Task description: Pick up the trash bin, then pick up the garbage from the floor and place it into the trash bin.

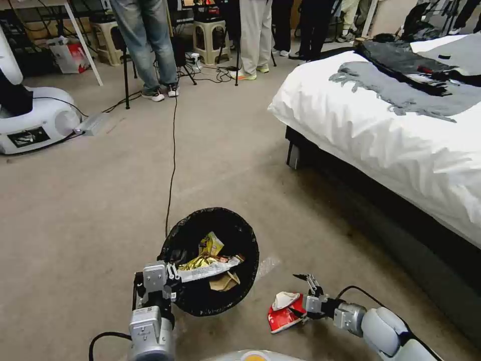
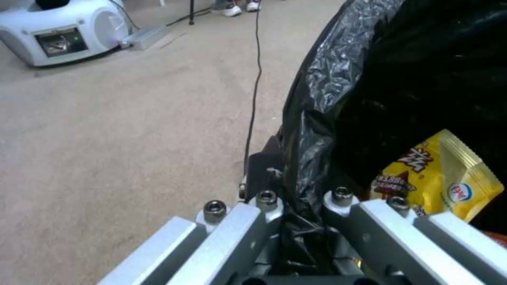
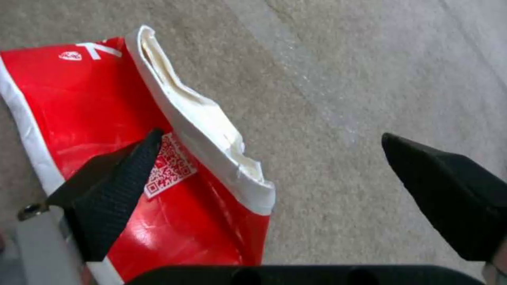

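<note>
Taking the trash bin (image 1: 210,260) as the landmark: nearest, at its near-left rim, the left claw (image 1: 170,281) is clamped on the rim, pinching the folded black bag (image 2: 327,118) between its closed fingers. That grip lets the arm carry the bin with its mouth turned up toward the work, so litter can be dropped in from the right. Inside lie a yellow snack wrapper (image 2: 449,182), a silvery wrapper and a scrap of brown paper.

Just right of the bin, on the carpeted floor (image 1: 100,200), lies a red-and-white wrapper (image 1: 284,311). The right claw (image 3: 269,158) is spread wide and low over it, one fingertip (image 3: 121,186) over the red face, the other off to the side above bare carpet. It holds nothing; the pose looks like a straddle set up for closing on the wrapper's raised white edge.

Farther beyond the bin, a black cable (image 1: 173,150) runs away across the floor, and a white-covered bed (image 1: 391,135) stands to the far right.
</note>
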